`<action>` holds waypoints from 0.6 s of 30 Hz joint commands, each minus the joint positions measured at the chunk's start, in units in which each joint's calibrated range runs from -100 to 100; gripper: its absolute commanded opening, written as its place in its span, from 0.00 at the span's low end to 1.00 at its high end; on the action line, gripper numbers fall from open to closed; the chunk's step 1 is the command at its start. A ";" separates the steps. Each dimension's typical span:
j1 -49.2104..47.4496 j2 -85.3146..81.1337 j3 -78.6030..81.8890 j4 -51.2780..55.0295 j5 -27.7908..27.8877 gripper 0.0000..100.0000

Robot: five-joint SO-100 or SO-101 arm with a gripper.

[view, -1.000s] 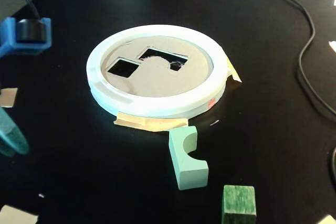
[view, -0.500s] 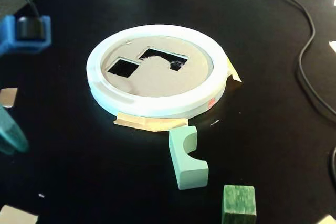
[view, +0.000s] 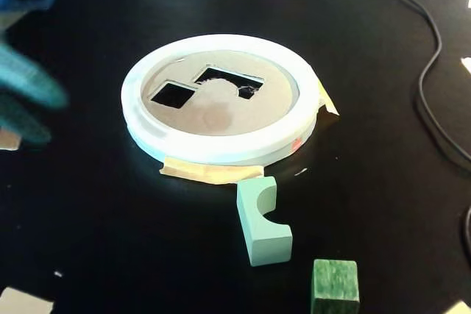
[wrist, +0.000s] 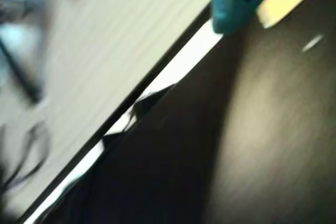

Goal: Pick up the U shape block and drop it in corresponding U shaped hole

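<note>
The fingers (view: 26,104) look spread and hold nothing, well apart from the U block (view: 261,220). Next, reach over and pinch it.

No legible text, label, brand, number or sign appears in either view. The pale mint-green notched block (view: 263,222), the dark green wooden cube (view: 335,285), the white-rimmed tan disc (view: 221,112) and the black counter (view: 110,218) all carry plain, unmarked surfaces, apart from a small red mark on the disc's rim (the pieces of tan tape at the disc's edge are likewise blank). The wrist view is too blurred for any marking to be read.
</note>
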 commanded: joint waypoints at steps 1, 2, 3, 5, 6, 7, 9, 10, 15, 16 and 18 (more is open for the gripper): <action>-4.69 25.21 -17.68 -11.08 0.05 0.78; -4.69 29.86 -20.69 -11.78 0.05 0.78; -4.69 35.24 -24.60 -12.28 0.05 0.78; -4.69 44.19 -30.80 -12.38 0.10 0.78; -4.57 51.81 -36.17 -12.08 0.10 0.78; -4.57 55.66 -39.08 -11.78 0.15 0.78; -4.57 63.63 -45.37 -11.18 1.03 0.78; -4.57 66.67 -48.01 -10.98 1.90 0.78; -5.32 79.75 -59.85 -10.18 6.30 0.77; -5.32 83.15 -62.31 -8.77 7.13 0.76; -5.57 87.45 -65.86 -6.87 8.25 0.76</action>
